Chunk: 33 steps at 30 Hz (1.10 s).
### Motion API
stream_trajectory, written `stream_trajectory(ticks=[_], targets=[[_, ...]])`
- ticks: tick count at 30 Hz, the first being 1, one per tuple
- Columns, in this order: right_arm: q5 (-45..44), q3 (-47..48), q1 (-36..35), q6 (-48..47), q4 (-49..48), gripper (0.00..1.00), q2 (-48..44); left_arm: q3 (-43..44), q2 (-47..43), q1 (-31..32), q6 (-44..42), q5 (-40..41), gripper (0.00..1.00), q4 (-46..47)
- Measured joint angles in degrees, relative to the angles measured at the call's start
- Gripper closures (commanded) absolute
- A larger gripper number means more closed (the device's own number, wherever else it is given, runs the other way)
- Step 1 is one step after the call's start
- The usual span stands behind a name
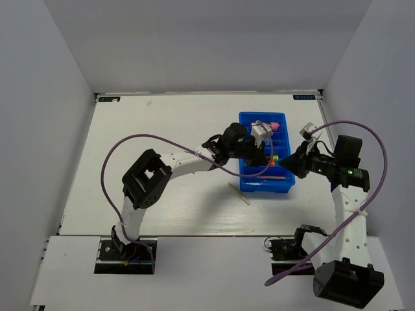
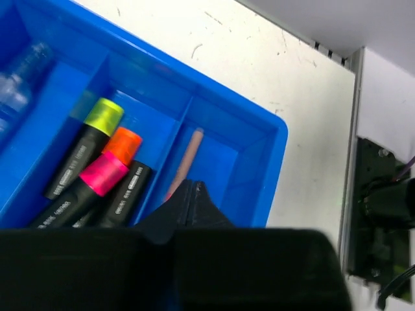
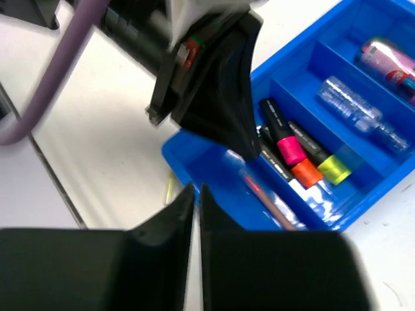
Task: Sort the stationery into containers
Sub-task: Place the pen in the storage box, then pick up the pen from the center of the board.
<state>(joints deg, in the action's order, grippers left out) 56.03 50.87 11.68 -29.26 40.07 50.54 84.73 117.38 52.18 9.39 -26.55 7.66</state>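
The blue tray (image 1: 245,118) (image 2: 275,139) (image 3: 214,170) holds black highlighters (image 2: 97,175) (image 3: 295,152) with yellow, orange and pink ends. It also holds a clear bottle (image 3: 353,107), a pink tube (image 3: 389,57) and a thin pale stick (image 2: 189,159) (image 3: 267,202) in its end compartment. Another pale stick (image 1: 238,194) (image 3: 168,189) lies on the table in front of the tray. My left gripper (image 1: 251,148) (image 2: 192,185) hangs shut over the stick compartment, with nothing visible between its tips. Over the tray's right side my right gripper (image 1: 295,162) (image 3: 196,192) is shut and holds nothing.
The white table (image 1: 162,129) ends at grey walls on three sides. A purple cable (image 1: 123,146) loops over the left arm and another (image 1: 376,139) over the right. A black bracket (image 2: 379,207) sits past the table's near edge.
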Motion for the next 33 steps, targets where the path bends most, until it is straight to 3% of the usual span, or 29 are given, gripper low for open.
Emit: stream_trajectory(ticks=[3,4,6,8,9,10,13,19,25,33], targets=[[1.95,2.12,-0.04,-4.98,6.36,1.00,1.70,-1.97,-2.21,-0.37,1.90,1.55,1.00,0.76],[2.60,3.34,-0.15,-8.04,9.60,1.00,2.67,-4.39,-4.85,-0.72,2.60,2.45,0.88,0.90],[3.45,5.81,-0.46,-14.99,16.37,0.90,5.33,-9.09,-10.75,-1.27,4.24,5.44,0.60,-0.15],[3.67,6.82,-1.36,-21.49,22.73,0.78,7.74,-13.49,-18.25,-1.49,6.43,11.17,0.45,-3.80],[3.28,6.58,-2.01,-23.93,25.11,0.65,8.46,-15.08,-22.29,-1.62,7.48,14.05,0.37,-6.62],[2.82,5.88,-2.80,-25.53,27.12,0.63,8.70,-16.50,-26.38,-1.68,8.28,17.38,0.25,-9.29],[0.85,1.44,-6.56,-27.93,28.46,0.47,6.29,-22.95,-39.52,-1.27,11.52,26.53,0.20,-16.24],[-8.13,-9.09,-19.61,-22.43,25.73,0.44,0.57,-40.33,-63.17,-0.79,15.67,38.58,0.17,-29.86],[-20.57,-12.00,-30.64,-9.14,17.20,0.37,3.61,-51.12,-75.69,-0.68,19.21,44.06,0.17,-40.85],[-36.61,-12.87,-45.24,7.28,3.61,0.31,8.85,-53.46,-83.21,-0.68,21.35,47.50,0.16,-45.16]])
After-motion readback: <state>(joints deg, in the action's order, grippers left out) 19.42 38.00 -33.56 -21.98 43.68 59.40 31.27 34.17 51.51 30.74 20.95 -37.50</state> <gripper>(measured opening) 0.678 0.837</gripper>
